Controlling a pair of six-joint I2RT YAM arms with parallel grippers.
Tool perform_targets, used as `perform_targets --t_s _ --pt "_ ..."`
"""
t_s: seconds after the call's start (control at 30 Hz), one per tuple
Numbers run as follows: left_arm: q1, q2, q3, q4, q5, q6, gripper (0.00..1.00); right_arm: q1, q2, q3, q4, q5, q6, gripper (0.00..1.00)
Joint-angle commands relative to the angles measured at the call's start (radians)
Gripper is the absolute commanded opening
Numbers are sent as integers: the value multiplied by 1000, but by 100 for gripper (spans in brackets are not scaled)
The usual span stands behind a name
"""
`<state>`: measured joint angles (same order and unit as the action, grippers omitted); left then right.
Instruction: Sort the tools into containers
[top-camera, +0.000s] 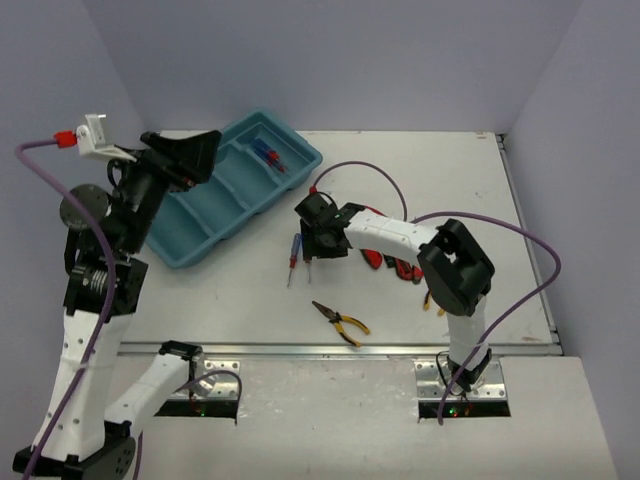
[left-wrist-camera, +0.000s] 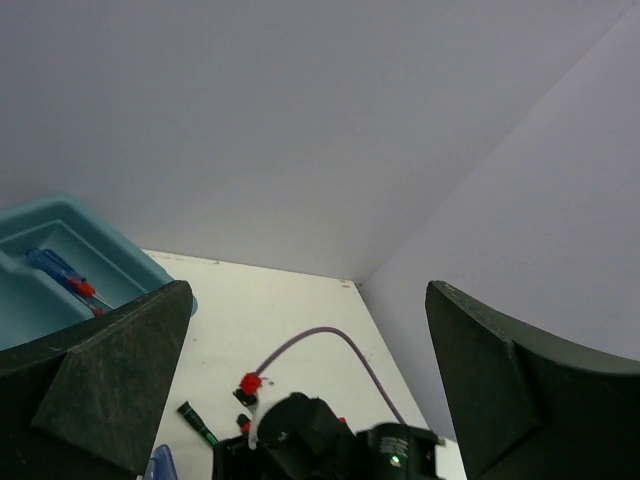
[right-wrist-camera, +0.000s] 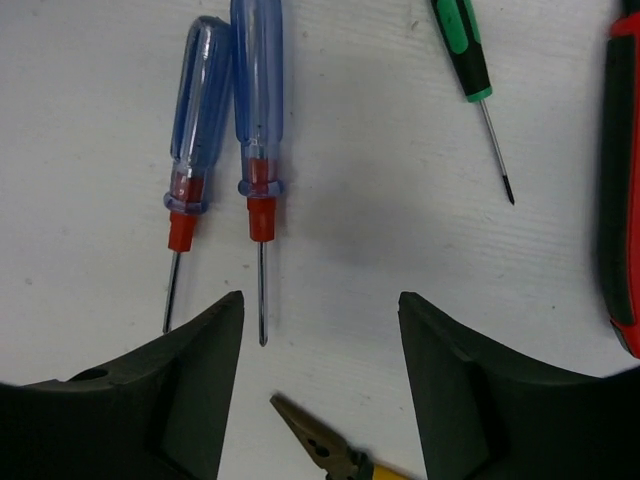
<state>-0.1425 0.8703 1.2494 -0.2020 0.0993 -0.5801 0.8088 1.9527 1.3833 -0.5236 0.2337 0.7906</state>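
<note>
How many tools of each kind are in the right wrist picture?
Blue-handled screwdrivers: 2
Green-handled screwdriver: 1
Red-handled pliers: 1
Yellow-handled pliers: 1
Total: 5

Bare white tabletop (top-camera: 470, 190) lies open at the far right. Ahead of the right gripper (right-wrist-camera: 320, 400), two blue-handled screwdrivers with red collars (right-wrist-camera: 257, 100) lie side by side. Yellow-handled pliers (right-wrist-camera: 315, 443) crowd the near side, while a green-and-black screwdriver (right-wrist-camera: 465, 50) and red-handled pliers (right-wrist-camera: 620, 200) crowd the right. The left gripper (top-camera: 200, 152) overhangs the left side of the long teal-blue plastic tray (top-camera: 262, 210).
</note>
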Motion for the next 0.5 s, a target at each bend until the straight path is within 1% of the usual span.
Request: perform_targets --t_s 0.0,0.07,0.13,0.23,0.33,0.37,0.47 --pt "-2 15 -136 -85 75 20 100 10 62 93 27 14 12 60" --pt "-2 -4 -154 -108 104 37 100 10 112 131 26 -12 2 59" --pt "-2 0 -162 -138 94 63 100 10 146 160 6 -11 4 59" --pt "-3 7 -179 -165 82 85 100 10 163 160 20 -13 7 56" --pt "-2 4 -235 -141 96 81 100 10 208 198 -8 1 1 38" --pt "-2 5 -250 -130 103 79 100 10 232 216 -27 12 -2 33" --pt "-2 17 -283 -108 129 75 100 10 261 226 -45 35 -11 31"
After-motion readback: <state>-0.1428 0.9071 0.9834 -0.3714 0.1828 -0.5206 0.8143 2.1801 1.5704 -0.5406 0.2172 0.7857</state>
